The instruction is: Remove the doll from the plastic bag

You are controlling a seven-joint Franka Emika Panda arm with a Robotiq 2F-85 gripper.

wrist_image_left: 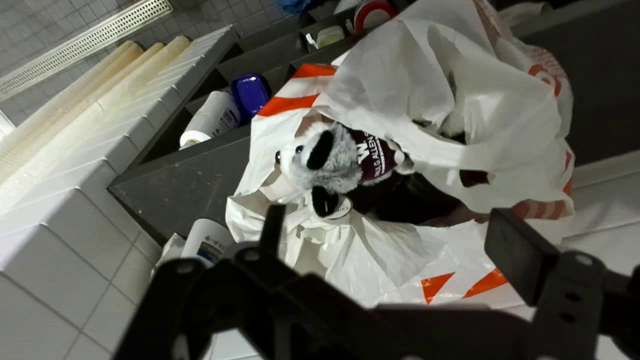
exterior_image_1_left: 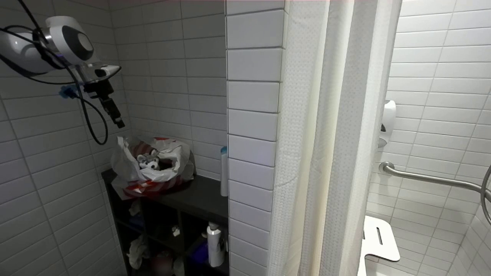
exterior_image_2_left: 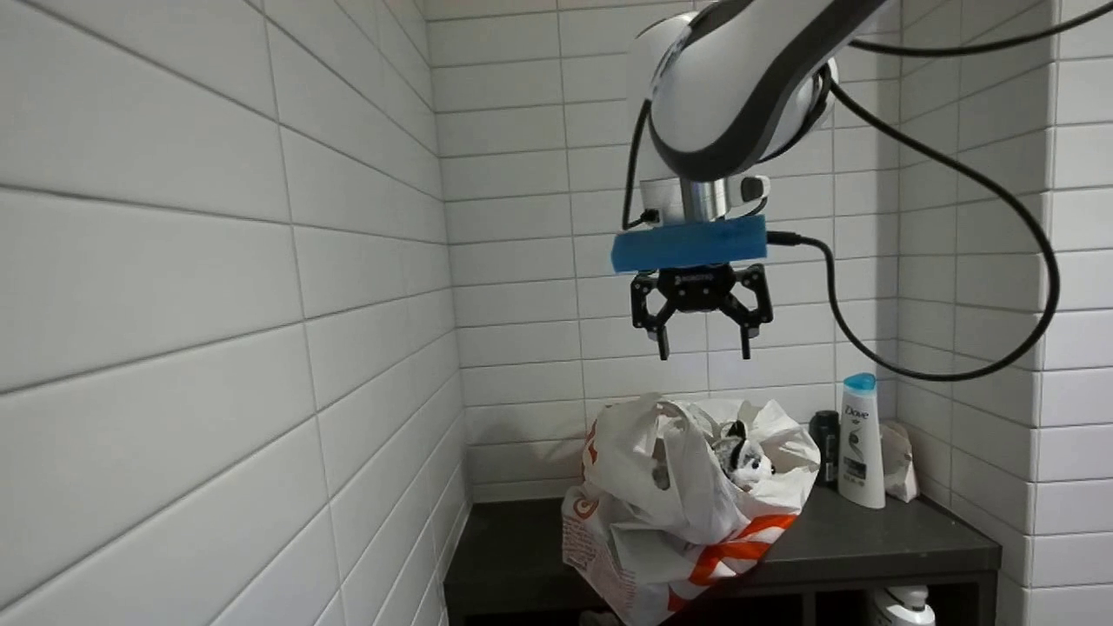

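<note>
Two fingers [wrist_image_left: 520, 255] stand wide apart with nothing between them: the gripper [exterior_image_2_left: 705, 355] hangs above the plastic bag [exterior_image_2_left: 626, 474], touching nothing. Beside it, a black cable [exterior_image_2_left: 935, 379] loops out and appears to dip lower than the fingertips in both exterior views, so it could brush something on the way down.

Below the gripper, offset toward the cable side, lies the doll [wrist_image_left: 332, 157] — a grey and white plush dog in a maroon shirt [wrist_image_left: 372, 157], its head at the mouth of the bag, its lower body partly hidden. The step in hand looks like the approach, with no grasp made yet. Doing it well probably means shifting sideways first, until the shirt or neck sits under the middle of the gap. The doll's length runs roughly along the line on which the fingers would close, so turning the gripper to pinch across the body may give a surer hold.

Around the doll, the bag's crumpled lip crowds close and seems to overlap the shirt; each fingertip should go down inside that lip, or loose film may be caught too. The plush will likely give, so squeeze firmly, then lift straight up and slowly — watching whether the bag rises with it.

Farther below, under the bag, is the dark counter [exterior_image_2_left: 513, 556]; out past the cable-side finger stands an upright shampoo bottle [exterior_image_2_left: 863, 456], best kept out of the path.
</note>
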